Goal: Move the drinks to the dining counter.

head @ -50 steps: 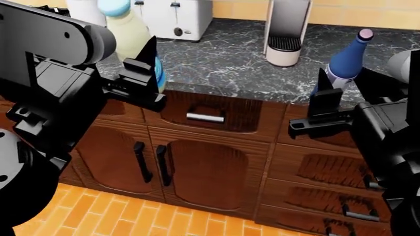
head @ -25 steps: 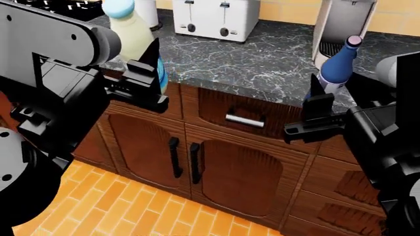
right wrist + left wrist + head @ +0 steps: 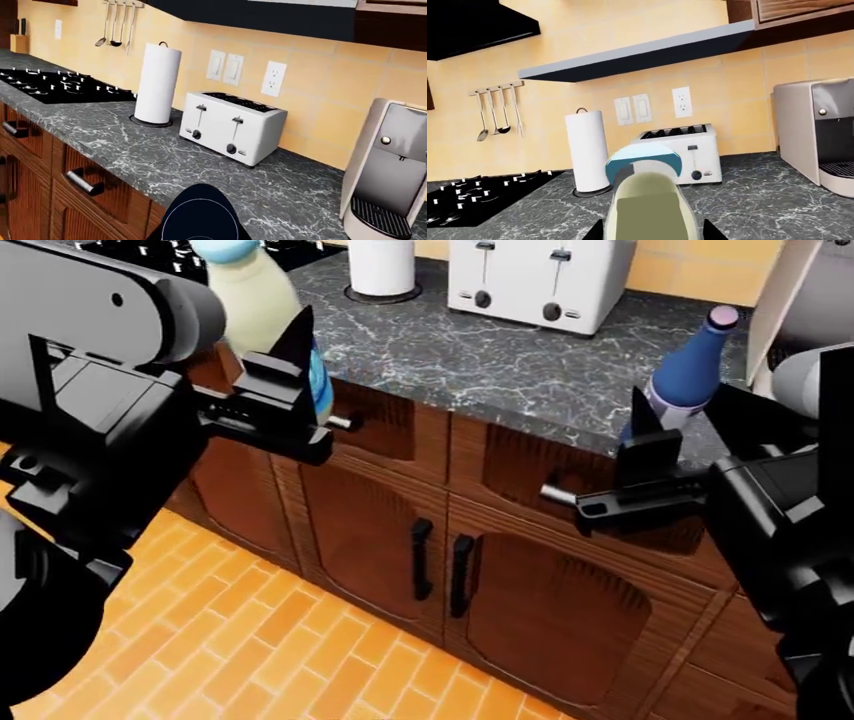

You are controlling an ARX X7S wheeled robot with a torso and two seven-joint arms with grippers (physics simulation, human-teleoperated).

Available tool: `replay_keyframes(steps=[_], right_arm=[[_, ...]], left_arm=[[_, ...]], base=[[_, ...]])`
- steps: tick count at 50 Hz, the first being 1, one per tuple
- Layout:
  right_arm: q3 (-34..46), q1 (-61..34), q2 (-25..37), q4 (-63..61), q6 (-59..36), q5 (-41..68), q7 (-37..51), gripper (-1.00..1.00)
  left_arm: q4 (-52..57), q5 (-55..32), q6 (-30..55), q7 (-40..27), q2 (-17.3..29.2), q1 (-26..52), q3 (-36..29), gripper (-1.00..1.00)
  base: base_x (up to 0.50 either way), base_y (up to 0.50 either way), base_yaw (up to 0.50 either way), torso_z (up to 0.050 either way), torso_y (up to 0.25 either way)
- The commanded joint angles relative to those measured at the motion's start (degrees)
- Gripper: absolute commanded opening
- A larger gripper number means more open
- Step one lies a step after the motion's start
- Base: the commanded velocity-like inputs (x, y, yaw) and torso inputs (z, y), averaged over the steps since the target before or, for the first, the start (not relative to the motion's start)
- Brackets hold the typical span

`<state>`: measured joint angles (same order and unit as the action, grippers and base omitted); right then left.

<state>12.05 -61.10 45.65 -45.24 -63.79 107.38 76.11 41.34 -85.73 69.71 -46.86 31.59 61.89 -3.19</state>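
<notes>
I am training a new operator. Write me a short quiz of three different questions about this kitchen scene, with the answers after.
1. True or false: the left gripper holds the milk bottle.
2. Multiple choice: what stands between the paper towel roll and the coffee machine on the marble counter? A) a kettle B) a toaster C) a bowl
3. Fill in: the right gripper holds a bottle of ___ colour.

Key:
1. True.
2. B.
3. Dark blue; it is the blue bottle, held upright.
</notes>
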Motion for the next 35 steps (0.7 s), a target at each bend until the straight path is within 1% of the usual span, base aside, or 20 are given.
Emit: replay_keyframes(steps=[1,6,12,15,24,28,32,35], right_arm=[[-0.1,1.5,-1.0,1.7,-0.9,-4.1,-3.2,-1.0],[1.2,-0.4,-0.6,1.3,-0.5,-1.3,-0.6,-1.0],[2.1,-0.8,-1.5,2.4,-1.0,-2.7,-1.3,-1.0],[2.2,-1.0,-1.4,2.2,-0.9,-2.3,-1.4,-1.0],[1.8,-1.2,-0.9,1.7,-0.2,-1.6,-1.8,-1.0],[2.3,-0.7,-1.1,1.3,-0.5,-2.1,-2.1,-1.0],[1.9,-0.3,-0.6,1.3,-0.3,-2.2,-2.5,-1.0],[2.2,-0.4,-0.9,1.2,-0.4,-2.5,-2.4,-1.0]], left_arm=[[-1.1,3.2,-0.9,1.3,-0.7,-0.1,-1.1,-1.0],[-0.3,0.2,-0.8,-0.6,0.2,0.1,-0.4,-1.0],[-0.6,2.2,-1.8,1.2,0.8,-1.4,0.2,-1.0],[-0.5,0.8,-1.7,0.3,0.9,-0.9,0.3,-1.0],[-0.7,1.1,-1.8,0.4,1.0,-0.4,-0.2,-1.0],[-0.2,-0.3,-1.7,-0.8,1.3,0.1,-0.3,-1.0],[-0.5,1.3,-2.1,0.5,1.3,-0.7,-0.5,-1.0],[-0.2,0.7,-2.1,0.0,1.1,-0.5,-0.7,-1.0]], base=[[0.04,0.02,0.5,0.0,0.0],[0.04,0.02,0.5,0.0,0.0],[0.03,0.02,0.5,0.0,0.002],[0.04,0.02,0.5,0.0,0.0],[0.03,0.02,0.5,0.001,0.001],[0.03,0.03,0.5,0.0,0.003],[0.03,0.03,0.5,0.0,0.0],[0.03,0.03,0.5,0.0,0.0]])
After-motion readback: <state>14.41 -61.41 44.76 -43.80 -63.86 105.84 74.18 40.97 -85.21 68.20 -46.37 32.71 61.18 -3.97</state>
